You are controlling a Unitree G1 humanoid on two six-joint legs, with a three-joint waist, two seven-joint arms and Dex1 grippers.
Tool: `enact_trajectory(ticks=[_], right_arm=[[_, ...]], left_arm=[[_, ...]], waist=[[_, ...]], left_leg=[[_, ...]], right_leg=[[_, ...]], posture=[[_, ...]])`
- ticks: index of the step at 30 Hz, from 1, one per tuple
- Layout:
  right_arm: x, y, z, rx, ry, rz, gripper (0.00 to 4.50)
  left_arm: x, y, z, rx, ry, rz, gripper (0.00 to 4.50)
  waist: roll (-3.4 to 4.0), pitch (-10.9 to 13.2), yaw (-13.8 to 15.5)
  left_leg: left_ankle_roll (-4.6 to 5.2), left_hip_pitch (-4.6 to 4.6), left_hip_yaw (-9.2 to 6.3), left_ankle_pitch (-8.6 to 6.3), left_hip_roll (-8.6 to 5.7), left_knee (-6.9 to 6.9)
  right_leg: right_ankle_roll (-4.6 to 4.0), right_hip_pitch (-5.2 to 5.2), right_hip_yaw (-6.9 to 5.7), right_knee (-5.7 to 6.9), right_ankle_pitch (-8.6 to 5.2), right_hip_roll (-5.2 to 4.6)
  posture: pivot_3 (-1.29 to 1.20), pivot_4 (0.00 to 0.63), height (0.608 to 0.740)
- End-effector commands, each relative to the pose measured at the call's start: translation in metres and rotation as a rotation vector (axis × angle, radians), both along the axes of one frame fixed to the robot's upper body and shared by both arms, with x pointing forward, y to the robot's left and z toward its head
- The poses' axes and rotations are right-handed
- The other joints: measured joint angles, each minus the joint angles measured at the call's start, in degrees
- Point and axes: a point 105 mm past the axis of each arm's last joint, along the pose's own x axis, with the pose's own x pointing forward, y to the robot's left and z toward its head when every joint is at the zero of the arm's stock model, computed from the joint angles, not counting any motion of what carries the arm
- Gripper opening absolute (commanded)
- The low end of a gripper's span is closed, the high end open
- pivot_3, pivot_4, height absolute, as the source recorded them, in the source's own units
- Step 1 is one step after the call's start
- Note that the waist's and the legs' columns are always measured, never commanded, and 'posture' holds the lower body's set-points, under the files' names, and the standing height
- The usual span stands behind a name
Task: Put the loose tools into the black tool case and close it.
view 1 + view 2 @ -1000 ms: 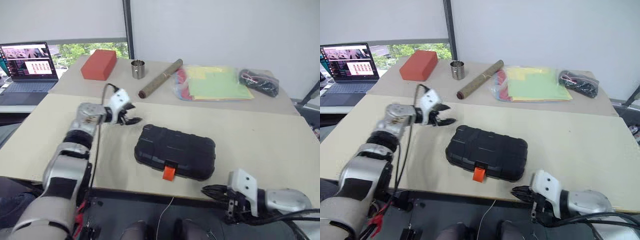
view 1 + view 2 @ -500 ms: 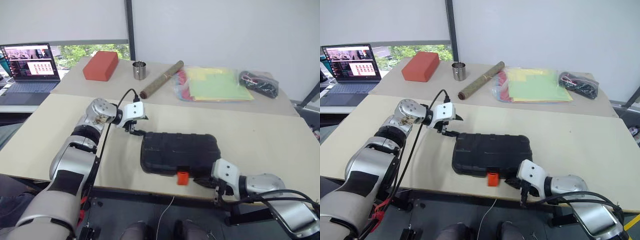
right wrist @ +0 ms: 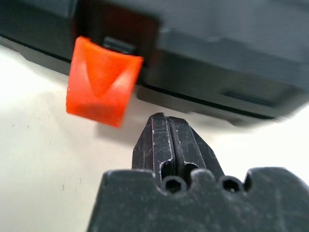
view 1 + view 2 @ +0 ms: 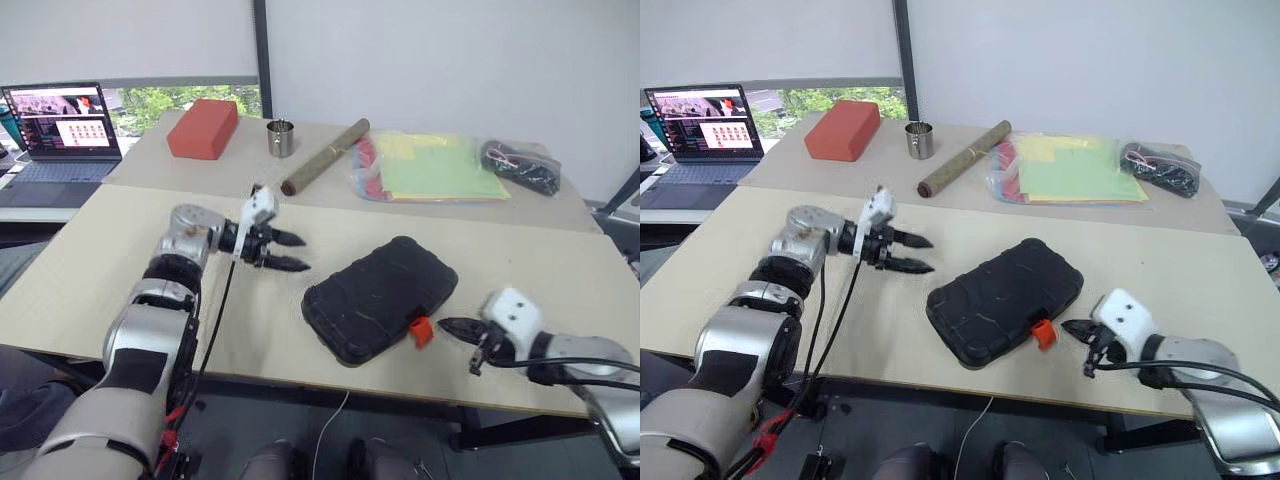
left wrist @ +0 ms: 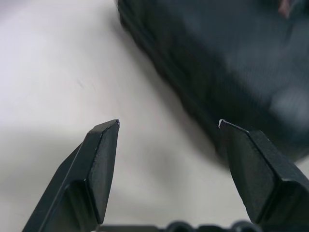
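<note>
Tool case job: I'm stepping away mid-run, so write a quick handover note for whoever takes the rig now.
Left gripper: open, empty, above the table beside the black tool case, not touching it.
Right gripper: shut, empty, tips close to the orange latch.
Case: shut, lying askew near the table's front edge.
Done: lid down, no loose tools seen on the table.
Left: the latch sticks out and looks unfastened; press it home.
</note>
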Motion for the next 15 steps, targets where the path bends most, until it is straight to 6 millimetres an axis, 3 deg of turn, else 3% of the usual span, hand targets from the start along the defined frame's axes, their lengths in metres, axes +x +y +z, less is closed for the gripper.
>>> enact_trajectory(ticks=[1,5,8,12,15], right_arm=[[-0.006,0.009,0.021,0.072,-0.038,0.012,0.08],[-0.009,0.022,0.024,0.098,-0.033,0.04,0.08],[-0.008,0.029,0.026,0.12,-0.039,0.05,0.0],[-0.005,0.036,0.029,0.135,-0.046,0.052,0.0],[-0.003,0.037,0.029,0.138,-0.051,0.045,0.0]], left_arm=[[-0.018,-0.037,0.003,-0.011,-0.023,-0.13,3.54],[-0.026,-0.064,-0.027,0.045,-0.066,-0.144,3.54],[-0.025,-0.072,-0.038,0.048,-0.085,-0.123,2.81],[-0.028,-0.075,-0.046,0.059,-0.095,-0.145,1.25],[-0.033,-0.077,-0.042,0.037,-0.102,-0.175,0.11]], waist=[[0.02,0.0,0.0],[0.1,-0.1,-0.1],[0.11,-0.1,-0.4],[0.19,-0.1,-0.5],[0.19,-0.1,-0.4]], left_leg=[[-0.01,0.01,-0.03,0.0,-0.01,0.01],[-0.22,0.24,-0.02,-0.12,-0.02,-0.03],[-0.21,0.22,-0.01,-0.11,0.04,0.0],[-0.23,0.33,0.03,-0.12,0.05,-0.06],[-0.22,0.32,0.03,-0.12,0.04,-0.05]], right_leg=[[0.24,0.01,0.0,-0.01,-0.14,-0.02],[0.37,0.17,0.09,0.0,-0.22,-0.08],[0.15,0.08,0.11,0.07,-0.09,-0.04],[0.09,0.1,0.14,0.12,-0.07,-0.06],[-0.01,0.11,0.14,0.1,-0.01,-0.09]], posture=[[0.0,0.15,0.737],[0.0,0.15,0.737],[0.0,0.15,0.737],[0.0,0.15,0.737],[0.0,0.15,0.737]])
